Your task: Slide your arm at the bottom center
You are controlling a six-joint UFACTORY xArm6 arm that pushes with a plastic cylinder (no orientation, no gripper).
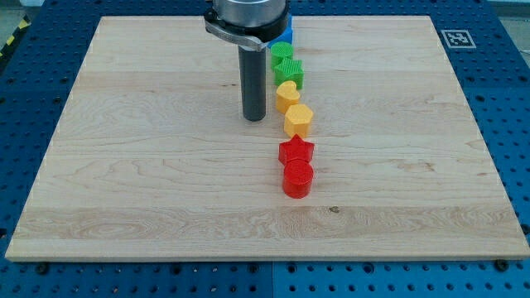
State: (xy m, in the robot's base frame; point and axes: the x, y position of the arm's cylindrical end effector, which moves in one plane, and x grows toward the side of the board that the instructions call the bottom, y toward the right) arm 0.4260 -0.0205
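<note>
My tip [254, 118] stands upright left of yellow blocks [292, 108].

On the desk [124, 165] a column of blocks runs from the view's top toward its middle. My tip [254, 119] stands just left of the yellow hexagon block [298, 121], not touching it. Above that lie the yellow heart block [286, 97], then two green blocks [287, 66] (shapes unclear). Below sit the red star block [296, 151] and the red cylinder block [297, 180].

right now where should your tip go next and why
Probably straight on toward the view's bottom. My tip sits mid-board, just left of the yellow blocks, and the red blocks lie right of that path, so I should reach the board's bottom centre without nudging them.
</note>
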